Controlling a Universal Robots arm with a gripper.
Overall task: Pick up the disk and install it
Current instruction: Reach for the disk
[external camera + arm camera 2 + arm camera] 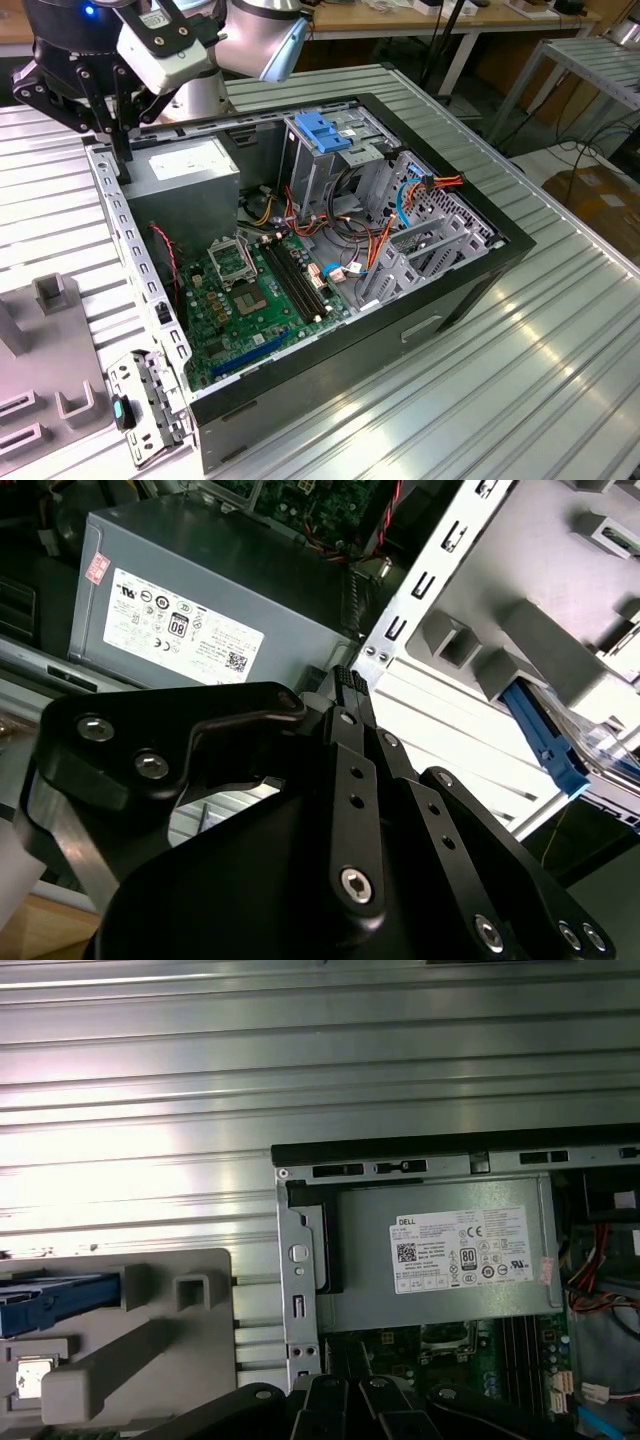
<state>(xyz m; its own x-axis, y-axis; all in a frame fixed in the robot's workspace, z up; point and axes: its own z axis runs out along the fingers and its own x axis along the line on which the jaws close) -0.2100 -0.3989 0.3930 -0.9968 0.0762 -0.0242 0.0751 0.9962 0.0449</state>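
Note:
The disk rests in a grey holder beside the computer case; its blue side rail shows in the first wrist view, and the same blue rail lies past the case's edge in the second wrist view. Most of its body is hidden. My gripper hangs over the case's back corner at the exterior view's left, above the power-supply end. In the second wrist view the gripper has its black fingers closed together with nothing between them. It stands apart from the disk.
The open computer case lies on a ribbed metal table. Inside are a grey power supply, a green motherboard, loose orange and blue cables and a metal cage with a blue handle. The grey holder sits left of the case.

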